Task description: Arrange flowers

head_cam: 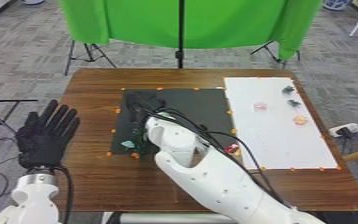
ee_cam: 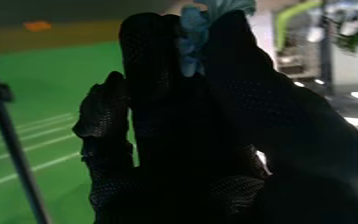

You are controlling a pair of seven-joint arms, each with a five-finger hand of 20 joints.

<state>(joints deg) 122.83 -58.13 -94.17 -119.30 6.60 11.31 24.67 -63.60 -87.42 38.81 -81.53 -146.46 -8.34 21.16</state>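
Observation:
My right hand is over the upper left part of the black mat. In the right wrist view, a light blue flower is pinched between the thumb and fingers of this hand. A pale teal flower lies at the mat's lower left, beside dark green stems partly hidden by my right arm. A red flower is near the mat's right edge. On the white sheet are a pink flower and a peach one. My left hand is open, with straight fingers, left of the table.
Small dark green pieces lie near the white sheet's upper right. Orange tape marks edge both mat and sheet on the brown table. My right forearm and its loose black cables cross the middle. A green backdrop stands behind.

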